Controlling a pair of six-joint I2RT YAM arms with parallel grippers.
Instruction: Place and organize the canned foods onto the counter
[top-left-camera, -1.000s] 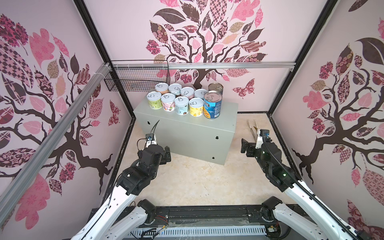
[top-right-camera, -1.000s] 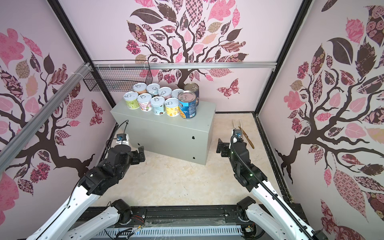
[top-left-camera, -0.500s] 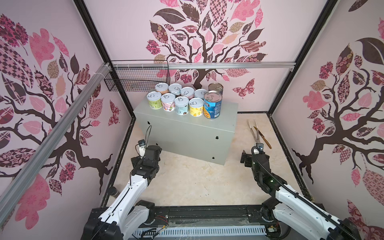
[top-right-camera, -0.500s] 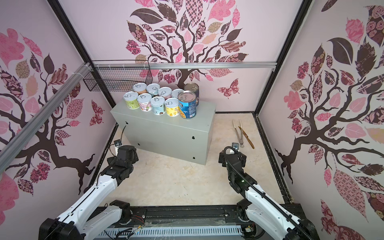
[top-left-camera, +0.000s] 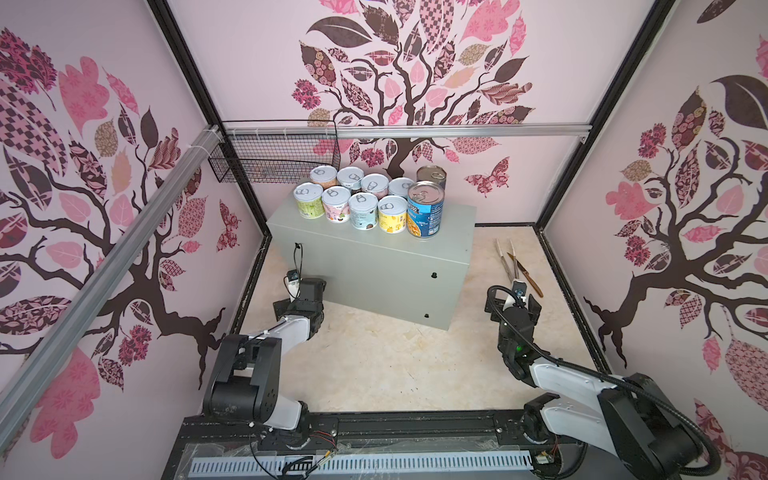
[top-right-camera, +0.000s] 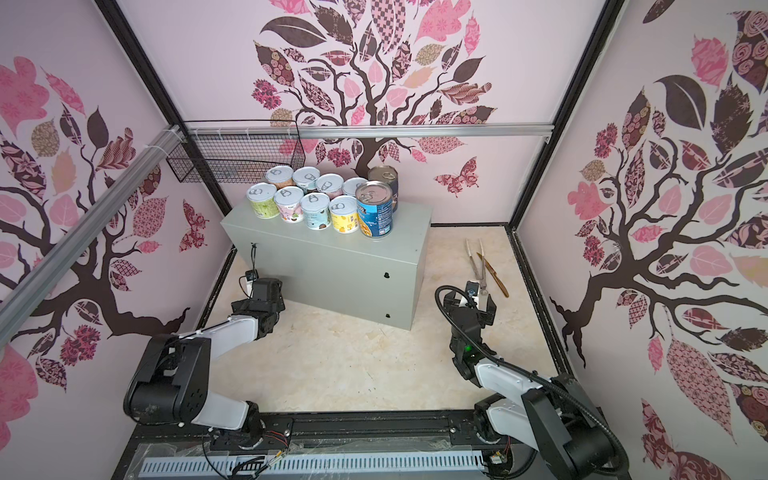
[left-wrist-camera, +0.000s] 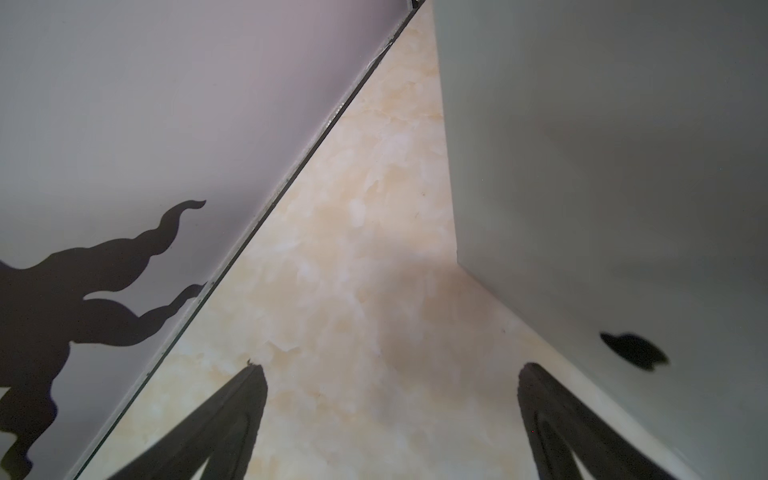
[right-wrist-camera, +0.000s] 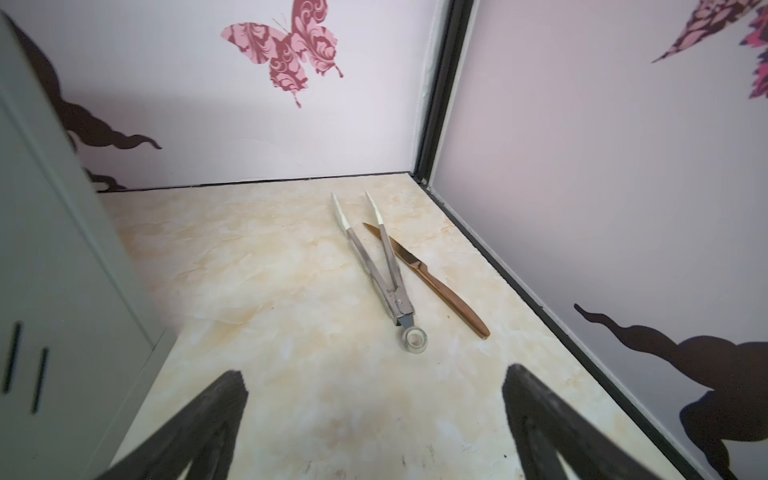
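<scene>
Cans unmoved; arms lower, retracted

— Kitchen or lab?
— A lab booth: black frame, printed tree walls, two robot arms mounted on a rail. Just past the right fingers, tongs lie on a mock-marble floor.

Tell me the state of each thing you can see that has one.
Eight short pastel-labelled cans: upright, sealed, atop the large grey metal box.
Tall blue-labelled can: upright, sealed.
Tall dark-labelled can: upright, sealed.
Black wire basket: hanging from the aluminium rail.
Metal tongs: open, lying flat.
Copper-coloured knife: flat, crossing the tongs.
Left gripper: open, empty.
Right gripper: open, empty.
</scene>
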